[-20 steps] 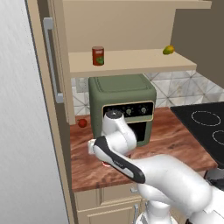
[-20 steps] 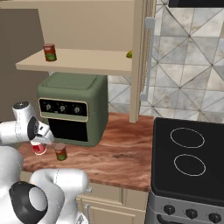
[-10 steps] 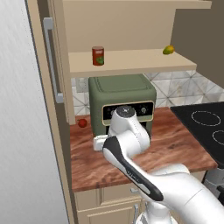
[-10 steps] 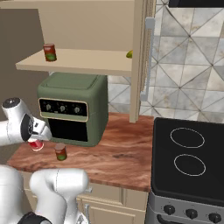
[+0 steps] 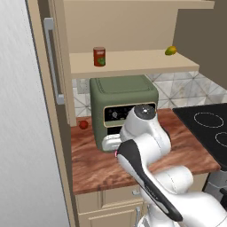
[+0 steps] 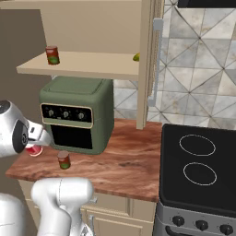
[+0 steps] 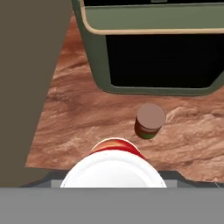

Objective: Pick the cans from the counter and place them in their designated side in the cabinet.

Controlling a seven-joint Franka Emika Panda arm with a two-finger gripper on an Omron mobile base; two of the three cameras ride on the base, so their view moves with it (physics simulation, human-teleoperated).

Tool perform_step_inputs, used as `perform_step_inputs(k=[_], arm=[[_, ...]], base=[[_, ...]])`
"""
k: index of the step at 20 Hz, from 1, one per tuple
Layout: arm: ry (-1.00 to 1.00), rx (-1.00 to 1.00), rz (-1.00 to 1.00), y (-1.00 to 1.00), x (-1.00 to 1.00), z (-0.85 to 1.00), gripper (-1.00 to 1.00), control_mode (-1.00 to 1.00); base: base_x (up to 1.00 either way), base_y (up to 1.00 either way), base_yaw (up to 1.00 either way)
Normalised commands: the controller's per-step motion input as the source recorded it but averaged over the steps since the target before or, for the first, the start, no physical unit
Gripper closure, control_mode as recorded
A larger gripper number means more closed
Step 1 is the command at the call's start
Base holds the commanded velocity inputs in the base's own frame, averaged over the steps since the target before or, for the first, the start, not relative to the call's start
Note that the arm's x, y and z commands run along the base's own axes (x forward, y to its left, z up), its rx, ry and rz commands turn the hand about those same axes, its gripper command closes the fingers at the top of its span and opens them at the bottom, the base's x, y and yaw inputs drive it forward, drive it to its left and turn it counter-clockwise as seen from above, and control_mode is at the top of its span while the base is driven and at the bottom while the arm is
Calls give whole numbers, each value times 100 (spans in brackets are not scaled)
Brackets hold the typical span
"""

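Bright red white-topped can (image 7: 114,162), pinched by the tool (image 6: 33,146), has risen off the wood-grain bench (image 7: 87,118); brown-red can (image 7: 149,121) stays put.

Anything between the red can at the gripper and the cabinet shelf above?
Nothing visible blocks it. The red can sits at the gripper, low, in front of the green oven, which stands under the shelf. The shelf front is open; the shelf's can stands toward its left.
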Motion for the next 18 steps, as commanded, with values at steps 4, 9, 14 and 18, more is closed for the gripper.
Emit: perform_step_inputs(k=[4, 9, 14, 18], arm=[[-4, 0, 3, -17, -33, 58, 100, -100], [0, 1, 2, -17, -26, 53, 100, -100], [-1, 0, 2, -20, -18, 47, 100, -100], [-4, 0, 2, -23, -7, 33, 100, -100]], base=[[0, 0, 0], [0, 0, 0], [0, 0, 0], [0, 0, 0]])
